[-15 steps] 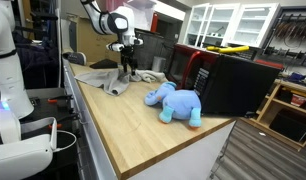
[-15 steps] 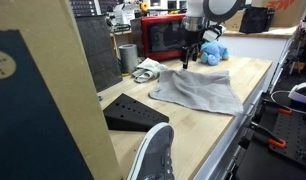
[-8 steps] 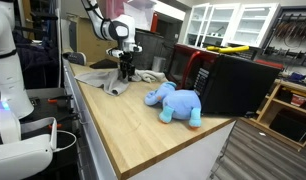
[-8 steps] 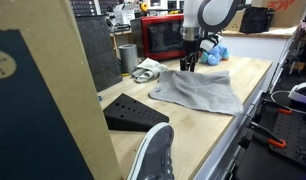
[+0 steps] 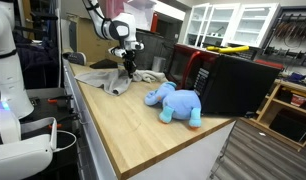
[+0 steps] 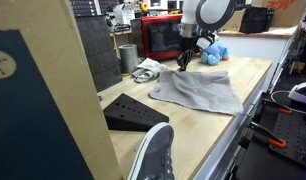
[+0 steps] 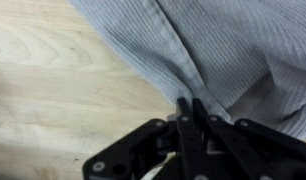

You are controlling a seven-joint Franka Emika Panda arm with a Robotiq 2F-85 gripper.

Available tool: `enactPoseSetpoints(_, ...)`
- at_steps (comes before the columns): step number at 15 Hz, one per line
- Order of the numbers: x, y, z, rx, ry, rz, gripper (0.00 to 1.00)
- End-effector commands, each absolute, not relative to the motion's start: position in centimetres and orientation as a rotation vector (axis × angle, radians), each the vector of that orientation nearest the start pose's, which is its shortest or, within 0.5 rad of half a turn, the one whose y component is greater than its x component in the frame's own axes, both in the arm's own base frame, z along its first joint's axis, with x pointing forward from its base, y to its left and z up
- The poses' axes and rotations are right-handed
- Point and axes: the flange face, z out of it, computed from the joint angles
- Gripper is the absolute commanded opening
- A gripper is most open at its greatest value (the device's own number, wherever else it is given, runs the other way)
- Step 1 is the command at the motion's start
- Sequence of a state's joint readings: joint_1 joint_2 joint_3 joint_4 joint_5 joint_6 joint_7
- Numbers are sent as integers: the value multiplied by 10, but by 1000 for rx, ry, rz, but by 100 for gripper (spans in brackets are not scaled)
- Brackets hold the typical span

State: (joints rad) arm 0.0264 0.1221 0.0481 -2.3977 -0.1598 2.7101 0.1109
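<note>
A grey cloth (image 5: 105,78) (image 6: 198,92) lies crumpled on the wooden table (image 5: 133,135). My gripper (image 5: 126,68) (image 6: 183,65) points down at the cloth's edge. In the wrist view the gripper (image 7: 189,102) has its two fingers pressed almost together, pinching a fold at the rim of the grey cloth (image 7: 243,50), with bare wood (image 7: 53,80) beside it. A blue plush elephant (image 5: 175,103) (image 6: 214,53) lies on the table a short way off, apart from the gripper.
A large black microwave with a red front stands behind the elephant. The microwave (image 6: 161,38), a metal cup (image 6: 128,56) and a white bundle (image 6: 146,68) sit near the cloth. A black wedge (image 6: 133,110) and a shoe (image 6: 151,155) lie closer to that camera.
The gripper has come down onto the cloth's edge and its fingers have gone from wide open to pinched together on the fabric.
</note>
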Motion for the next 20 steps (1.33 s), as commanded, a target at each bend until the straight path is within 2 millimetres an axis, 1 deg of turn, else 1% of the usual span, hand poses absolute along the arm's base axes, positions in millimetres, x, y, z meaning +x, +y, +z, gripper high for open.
enactPoseSetpoints(1, 522, 32, 290, -3197, -208, -417, 0)
enactPoseSetpoints(4, 529, 15, 291, -3227, -241, -499, 1)
enactPoseSetpoints(8, 541, -13, 287, -3275, -233, -564, 1)
enactPoseSetpoints(12, 555, -31, 283, -3321, -205, -609, 1)
enactPoseSetpoints(14, 562, -36, 282, -3338, -186, -629, 1)
enactPoseSetpoints(15, 566, -38, 283, -3344, -180, -650, 28)
enactPoseSetpoints(16, 569, -38, 285, -3346, -176, -687, 29)
enactPoseSetpoints(17, 571, -38, 288, -3347, -171, -719, 34)
enactPoseSetpoints(20, 575, -37, 303, -3341, -130, -820, 58)
